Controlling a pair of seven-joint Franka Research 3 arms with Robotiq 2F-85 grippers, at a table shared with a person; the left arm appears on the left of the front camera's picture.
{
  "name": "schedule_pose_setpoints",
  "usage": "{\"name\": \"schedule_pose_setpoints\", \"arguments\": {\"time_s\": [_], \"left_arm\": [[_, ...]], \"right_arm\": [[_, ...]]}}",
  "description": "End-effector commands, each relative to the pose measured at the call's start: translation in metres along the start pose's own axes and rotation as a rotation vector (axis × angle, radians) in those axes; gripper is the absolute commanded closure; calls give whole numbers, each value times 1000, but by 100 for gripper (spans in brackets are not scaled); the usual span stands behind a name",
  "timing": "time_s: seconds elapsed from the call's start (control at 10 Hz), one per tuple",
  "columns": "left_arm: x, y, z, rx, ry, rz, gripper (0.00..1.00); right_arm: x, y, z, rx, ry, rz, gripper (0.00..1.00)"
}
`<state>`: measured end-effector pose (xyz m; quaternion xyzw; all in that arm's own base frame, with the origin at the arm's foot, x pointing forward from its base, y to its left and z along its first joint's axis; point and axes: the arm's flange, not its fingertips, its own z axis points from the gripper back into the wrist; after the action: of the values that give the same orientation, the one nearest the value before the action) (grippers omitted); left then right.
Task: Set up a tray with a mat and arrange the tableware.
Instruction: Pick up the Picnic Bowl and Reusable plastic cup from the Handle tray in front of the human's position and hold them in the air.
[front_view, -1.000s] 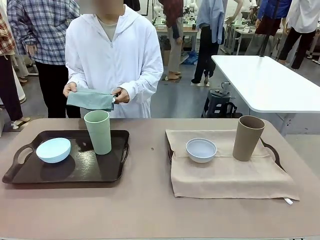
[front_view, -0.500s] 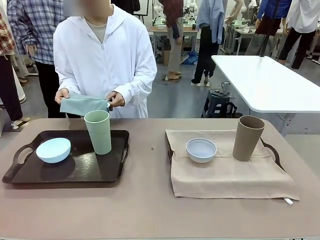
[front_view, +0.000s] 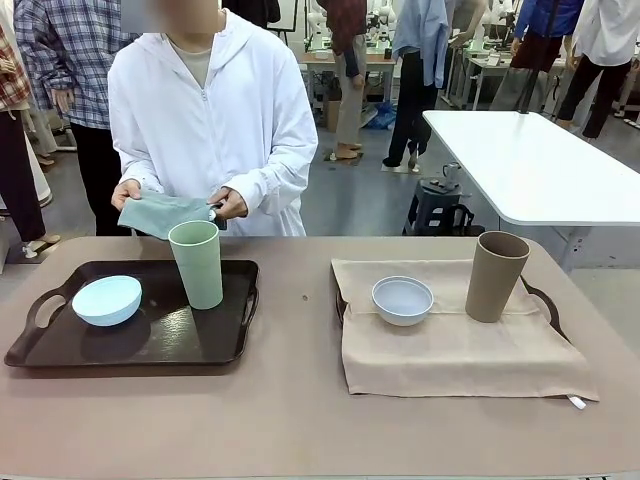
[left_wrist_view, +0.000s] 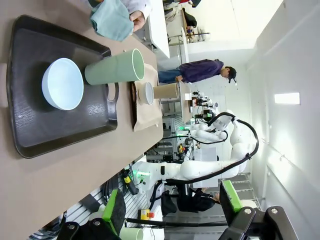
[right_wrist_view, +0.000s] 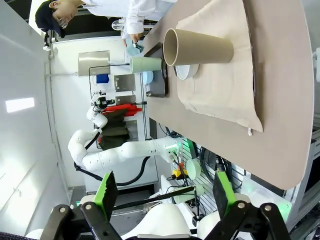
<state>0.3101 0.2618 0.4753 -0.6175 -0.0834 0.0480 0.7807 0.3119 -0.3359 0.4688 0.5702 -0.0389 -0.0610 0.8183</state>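
Front view: two trays on the bench (front_view: 300, 420).

- Dark tray (front_view: 170, 325), robot's left, no mat in it. It carries the pale blue bowl (front_view: 106, 299) and the light green tumbler (front_view: 197, 264), upright and just beside each other.
- Second tray (front_view: 545, 305), robot's right, draped with a beige mat (front_view: 450, 350). The bluish white bowl (front_view: 402, 300) and the tan tumbler (front_view: 495, 277) stand on the mat, apart.
- A person (front_view: 215, 120) at the far side holds a folded green cloth (front_view: 160, 212) above the bench edge.

Left fingers (left_wrist_view: 114, 209): spread, nothing between them, well back from the dark tray. Right fingers (right_wrist_view: 106, 192): the same, well back from the matted tray.

Handling, as a judgement:
- Tumblers look light, rigid and smooth. They are tall, so they would tip easily. Take hold across the body below mid-height, with the fingers level.
- Bowls look light and shallow. Pinch the rim, one finger inside and one outside.
- The cloth is limp. Pinch an edge or corner and expect sag.
- The mat may drag if anything is slid across it, so lift things clear.
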Motion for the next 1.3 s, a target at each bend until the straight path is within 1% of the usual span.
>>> {"name": "schedule_pose_setpoints", "arguments": {"time_s": [0.0,1.2], "left_arm": [[-1,-1,3,-8,-2,-5,0],[0,0,0,0,0,0,0]], "right_arm": [[-1,0,1,2,-1,11,0],[0,0,0,0,0,0,0]]}}
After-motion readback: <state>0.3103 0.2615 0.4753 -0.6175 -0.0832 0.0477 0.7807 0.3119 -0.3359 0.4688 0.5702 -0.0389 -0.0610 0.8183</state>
